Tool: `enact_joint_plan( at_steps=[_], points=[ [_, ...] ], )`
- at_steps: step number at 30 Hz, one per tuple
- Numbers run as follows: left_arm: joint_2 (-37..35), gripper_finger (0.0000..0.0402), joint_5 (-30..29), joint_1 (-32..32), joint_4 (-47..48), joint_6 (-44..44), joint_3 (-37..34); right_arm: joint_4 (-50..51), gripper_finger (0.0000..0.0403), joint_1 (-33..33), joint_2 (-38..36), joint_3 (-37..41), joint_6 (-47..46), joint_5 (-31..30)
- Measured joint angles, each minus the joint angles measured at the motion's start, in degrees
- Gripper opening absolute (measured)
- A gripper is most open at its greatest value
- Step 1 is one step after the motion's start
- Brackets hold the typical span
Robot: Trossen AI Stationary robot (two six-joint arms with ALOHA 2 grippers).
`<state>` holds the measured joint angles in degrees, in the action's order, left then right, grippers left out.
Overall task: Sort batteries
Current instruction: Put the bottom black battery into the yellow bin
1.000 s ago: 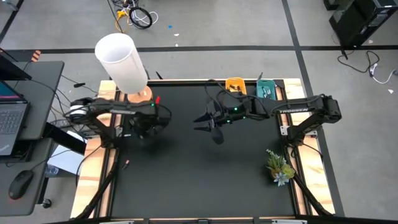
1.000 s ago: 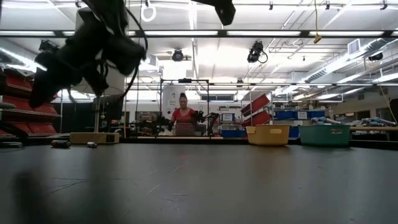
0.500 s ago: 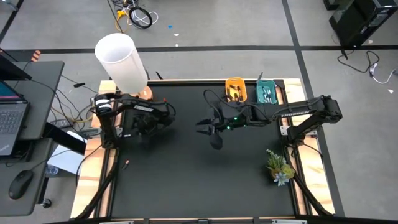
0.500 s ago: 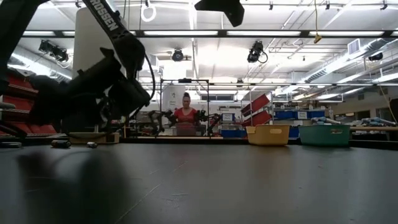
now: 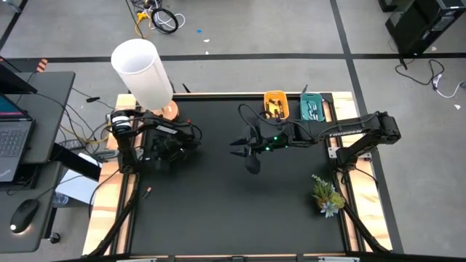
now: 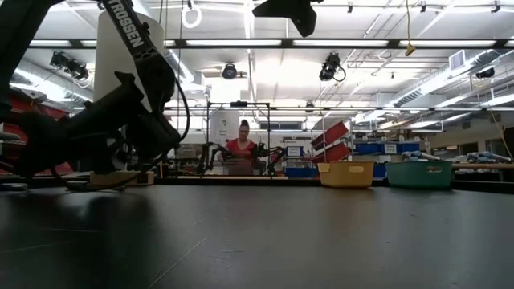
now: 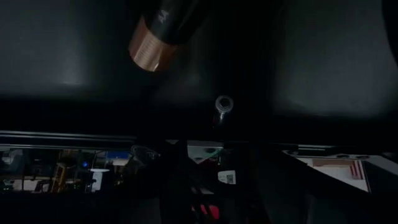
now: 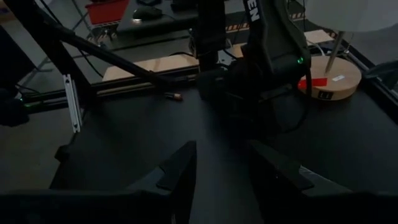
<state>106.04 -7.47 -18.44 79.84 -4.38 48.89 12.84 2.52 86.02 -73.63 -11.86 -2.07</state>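
Here a battery (image 7: 163,30) lies just beside the left gripper (image 5: 162,149) (its spread seemingly hidden).

- The floor (image 5: 240,36) around the table is grey concrete, with dark lines that cross it.
- Some cables (image 5: 156,18) lie on the floor behind the table.
- A dark desk (image 5: 33,116) stands beside the table, and on it are a laptop (image 5: 11,138) and a mouse (image 5: 24,215).
- A lamp with a white shade (image 5: 142,71) stands on a round wooden base (image 8: 326,78) at the corner of the table.
- In the low view the room is a wide hall with long ceiling lights (image 6: 265,44).
- A person in a red top (image 6: 242,148) sits far behind at a workbench.
- Blue bins (image 6: 385,148) stand on shelves at the far side.
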Motion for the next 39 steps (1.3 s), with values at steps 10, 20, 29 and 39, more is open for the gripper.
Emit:
enact_joint_plan(
  at_steps=[10, 20, 29, 39],
  points=[
    [0.0, 0.0185, -1.9, 0.0, -5.4, 0.4, -0.1, -1.4, 0.0151, 0.8, 0.0, 0.0, -0.2, 0.0],
    [0.0, 0.0185, -1.9, -0.7, -5.8, 0.4, -1.5, -2.5, 0.0151, 2.0, 0.0, 0.0, -1.5, 0.0],
    [0.1, 0.0175, -1.1, -0.3, -5.5, 0.5, -1.1, -2.5, 0.0151, 2.3, 0.0, 0.0, -1.6, -0.2],
    [-0.8, 0.0157, -0.2, 2.8, -4.0, 1.8, 0.1, -2.5, 0.0151, 1.7, -0.3, 0.0, -1.2, -1.1]
  ],
)
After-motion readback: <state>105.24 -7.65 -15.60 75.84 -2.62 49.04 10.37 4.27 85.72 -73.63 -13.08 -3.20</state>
